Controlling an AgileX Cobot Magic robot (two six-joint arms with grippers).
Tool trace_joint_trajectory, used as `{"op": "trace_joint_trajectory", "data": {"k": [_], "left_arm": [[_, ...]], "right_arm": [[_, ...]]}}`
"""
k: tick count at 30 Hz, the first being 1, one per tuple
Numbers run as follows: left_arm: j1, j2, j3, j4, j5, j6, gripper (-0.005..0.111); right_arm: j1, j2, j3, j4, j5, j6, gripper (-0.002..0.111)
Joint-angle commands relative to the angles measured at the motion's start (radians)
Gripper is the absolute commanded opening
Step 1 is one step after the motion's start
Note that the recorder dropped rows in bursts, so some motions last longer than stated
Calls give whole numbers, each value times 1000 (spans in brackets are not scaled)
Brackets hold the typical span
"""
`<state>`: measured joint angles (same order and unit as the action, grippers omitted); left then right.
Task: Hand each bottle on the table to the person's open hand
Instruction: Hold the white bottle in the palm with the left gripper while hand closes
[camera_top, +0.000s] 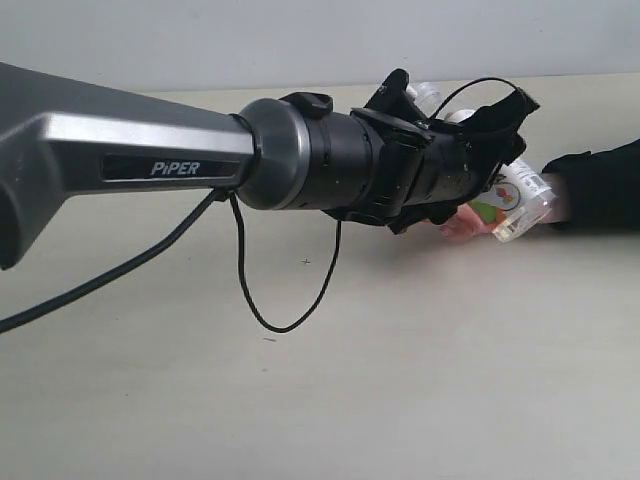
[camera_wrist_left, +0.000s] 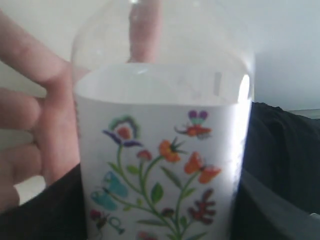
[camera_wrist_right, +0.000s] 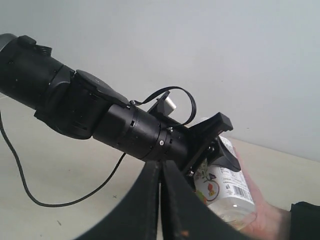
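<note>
Midway, apparently. Holding the squat floral bottle (camera_top: 520, 195) clamped in the left pincer (camera_top: 497, 165), right over the person's open hand (camera_top: 462, 226), with the bottle touching the palm or just short of it; cannot tell which. Not yet released, judging by the grip closed on either side of it in the right wrist view. Idling meanwhile with the right pincer (camera_wrist_right: 162, 200), pressed together on nothing. Left to deliver: no other bottle to be seen on the surface (camera_top: 400, 380). No sign of a pink-white bottle anywhere, so impossible to say whether delivered or merely out of view. Next, on this reading: loosen the grip, then fetch any others that turn up.
</note>
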<state>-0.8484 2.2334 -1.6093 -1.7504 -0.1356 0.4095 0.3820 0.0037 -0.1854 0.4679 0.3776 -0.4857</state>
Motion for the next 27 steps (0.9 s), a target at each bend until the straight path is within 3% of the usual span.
{"op": "trace_joint_trajectory", "data": {"k": [1, 17, 19, 22, 24, 27], "left_arm": [[24, -5, 28, 6, 3, 3, 0], [26, -5, 28, 6, 9, 63, 0], [26, -5, 28, 6, 11, 63, 11], [26, -5, 28, 6, 11, 59, 40], [26, -5, 28, 6, 11, 55, 50], [27, -5, 28, 6, 2, 55, 56]], "right_arm": [[1, -4, 1, 2, -5, -1, 2], [1, -4, 1, 2, -5, -1, 2], [1, -4, 1, 2, -5, -1, 2], [1, -4, 1, 2, -5, -1, 2], [1, -4, 1, 2, -5, -1, 2], [1, -4, 1, 2, -5, -1, 2]]}}
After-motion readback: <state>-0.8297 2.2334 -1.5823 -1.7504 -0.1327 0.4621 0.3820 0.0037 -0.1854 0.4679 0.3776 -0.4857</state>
